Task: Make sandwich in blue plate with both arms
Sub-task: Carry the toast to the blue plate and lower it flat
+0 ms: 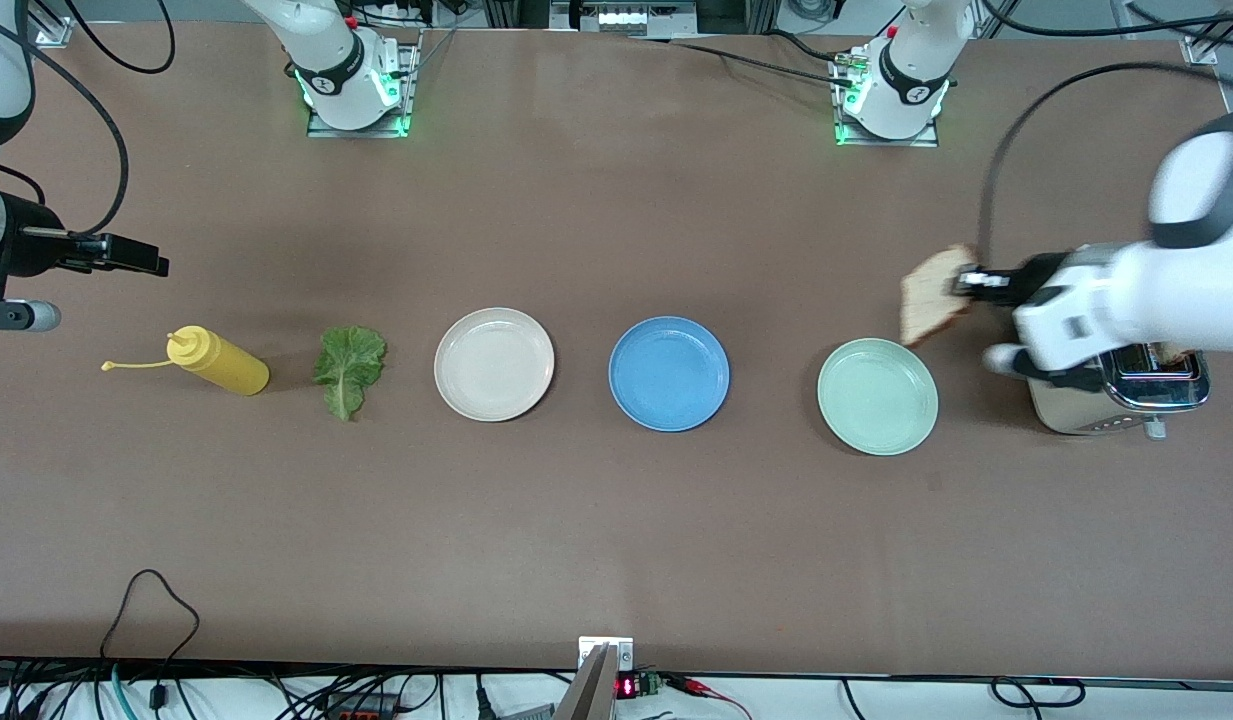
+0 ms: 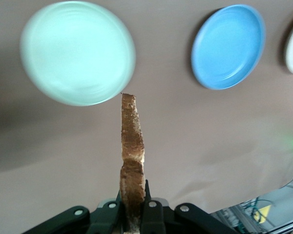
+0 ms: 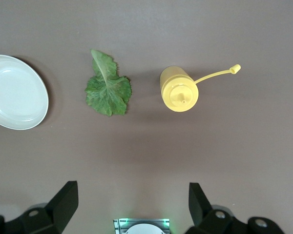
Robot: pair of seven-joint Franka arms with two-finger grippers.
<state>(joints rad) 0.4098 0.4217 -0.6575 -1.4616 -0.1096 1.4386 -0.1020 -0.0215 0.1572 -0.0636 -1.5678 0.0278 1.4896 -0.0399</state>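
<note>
Pinched between the fingers of the left gripper (image 1: pixel 966 281) is a single bread slice (image 1: pixel 934 293), held by one edge up in the air, above the bare table between the toaster (image 1: pixel 1126 392) and the pale green plate (image 1: pixel 877 396). From the left wrist view the slice (image 2: pixel 132 161) shows edge-on, its brown crust running straight out from the closed fingers (image 2: pixel 153 214), with the green plate (image 2: pixel 77 52) and the blue plate (image 2: pixel 228 46) both down on the table past its tip.

Over the right arm's end of the table, the right gripper (image 1: pixel 126 255) hangs with its fingers (image 3: pixel 63 200) spread wide and nothing between them. Its wrist camera looks down on the lettuce leaf (image 3: pixel 107 85), the yellow squeeze bottle (image 3: pixel 179 88) and part of the cream-white plate (image 3: pixel 14 92).

On the table the blue plate (image 1: pixel 668 373) sits bare in the middle of the row, between the cream-white plate (image 1: pixel 493 363) and the green one. Toward the right arm's end are the lettuce leaf (image 1: pixel 349 368) and then the squeeze bottle (image 1: pixel 219 361), standing upright.
</note>
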